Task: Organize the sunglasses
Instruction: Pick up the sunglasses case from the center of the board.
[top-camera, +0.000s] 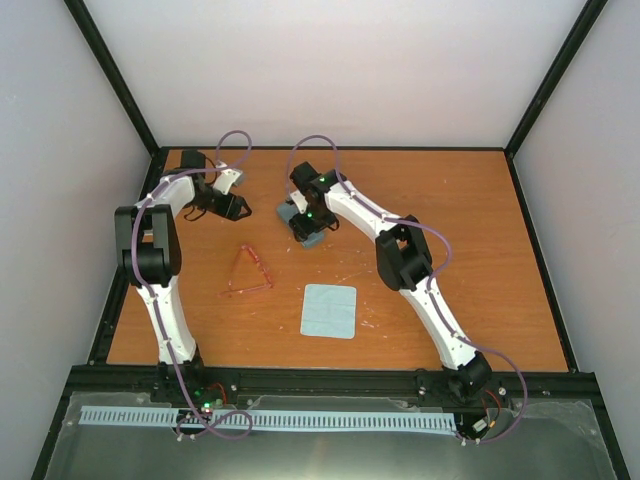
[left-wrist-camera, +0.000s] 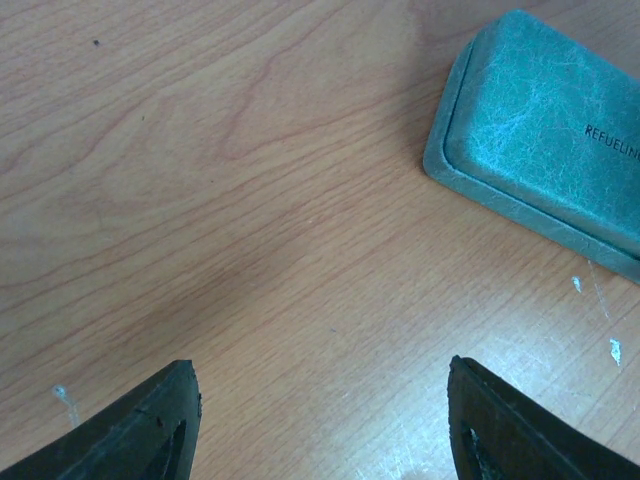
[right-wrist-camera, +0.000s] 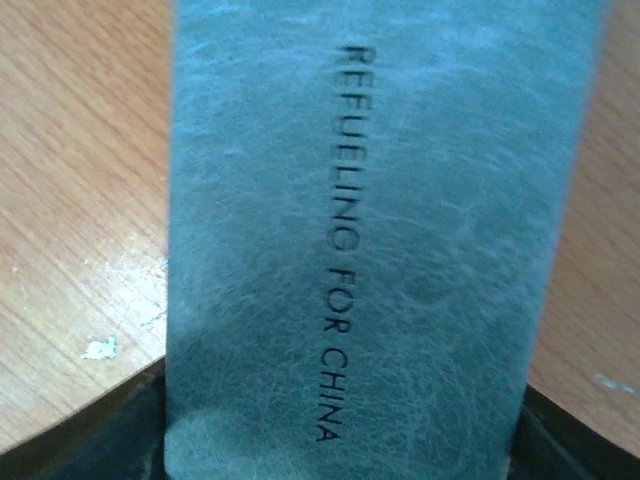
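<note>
While working outward from the arm bases, meet first the cloth (top-camera: 329, 311), light blue, flat on the table (top-camera: 470, 240), untouched. Next out and to the left, the sunglasses (top-camera: 248, 270): thin red-pink frame lying loose on the wood, temples apparently splayed, well apart from both grippers and from the case. Farthest back, the case (right-wrist-camera: 370, 240), grey-blue, lid down, resting on the wood. Right gripper (right-wrist-camera: 340, 445) closing across it, fingers (right-wrist-camera: 100, 450) beside both long sides. Left gripper (left-wrist-camera: 322, 425) near one end of the case, jaws wide apart over bare wood, holding nothing.

Likely troubles, judged from this layout:
- Squeezing lid and base together with the right grip, and so stopping the case from opening.
- Skidding or twisting of the case if the left fingers pry at the lid off-centre.
- Slipping on the smooth covering.
- Later, bending of the wire frame under a hard pinch, or fouling the lid with temples left unfolded.

Writing: "REFUELING FOR CHINA" in dark capitals along the lid, plain in the right wrist view; cut to "REFUELIN" at the picture's edge in the left wrist view. No other label legible.
</note>
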